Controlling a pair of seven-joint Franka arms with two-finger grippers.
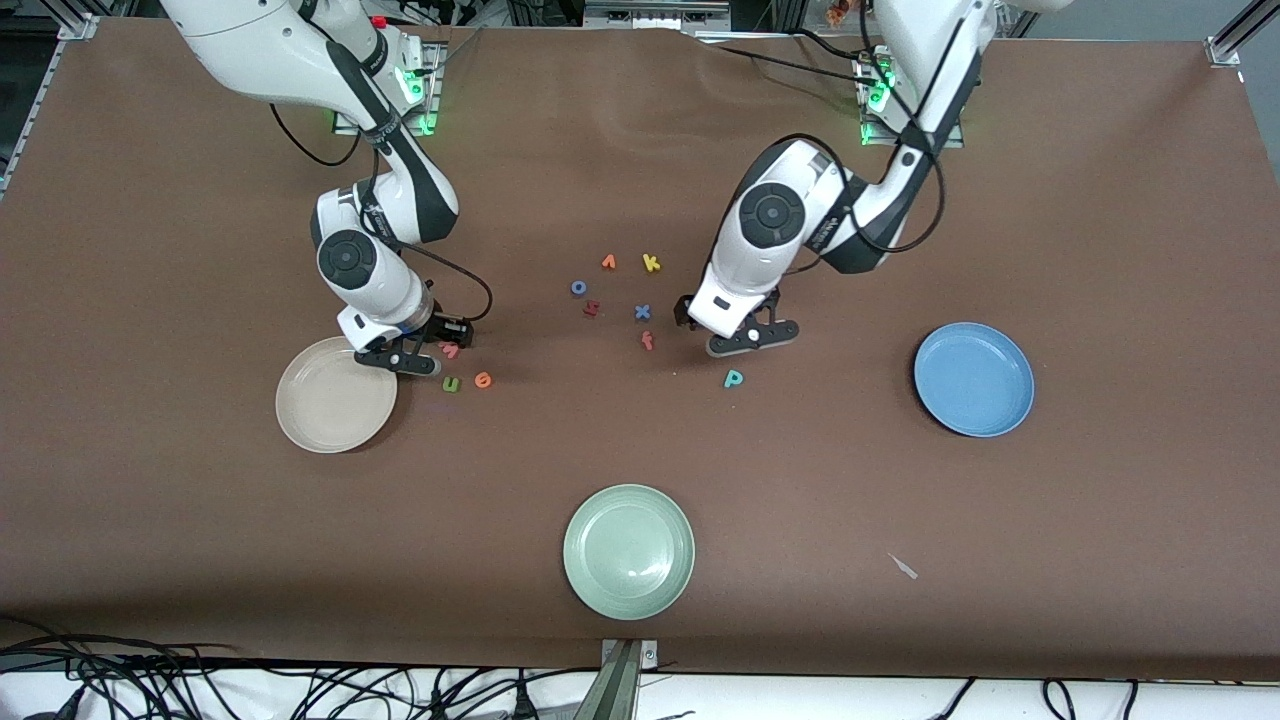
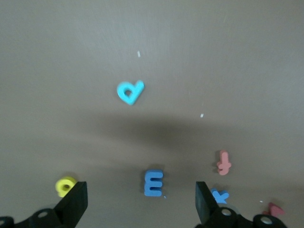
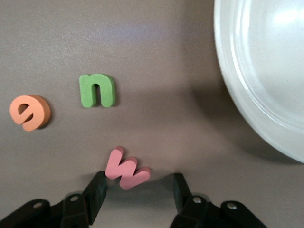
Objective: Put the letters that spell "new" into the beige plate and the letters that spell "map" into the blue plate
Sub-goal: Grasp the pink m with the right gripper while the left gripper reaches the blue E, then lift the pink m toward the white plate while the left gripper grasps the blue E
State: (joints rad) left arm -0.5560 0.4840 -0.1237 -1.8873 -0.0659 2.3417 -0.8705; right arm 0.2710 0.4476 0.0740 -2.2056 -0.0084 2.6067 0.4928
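Observation:
My right gripper (image 1: 430,352) (image 3: 137,190) is low over the table beside the beige plate (image 1: 337,400) (image 3: 256,95), open. The salmon-pink w (image 1: 449,348) (image 3: 127,170) lies at its fingertips, against one finger and apart from the other. The green n (image 1: 451,383) (image 3: 97,90) and orange e (image 1: 483,379) (image 3: 30,111) lie beside it, nearer the front camera. My left gripper (image 1: 752,338) (image 2: 138,204) hangs open over the blue m (image 2: 153,183), with the yellow a (image 2: 65,185) by one finger. The teal p (image 1: 733,378) (image 2: 129,91) lies apart. The blue plate (image 1: 974,379) holds nothing.
Mid-table lie an orange v (image 1: 608,262), yellow k (image 1: 651,263), blue o (image 1: 578,287), blue x (image 1: 642,312) and red f (image 1: 648,341). A pale green plate (image 1: 628,550) sits near the front edge.

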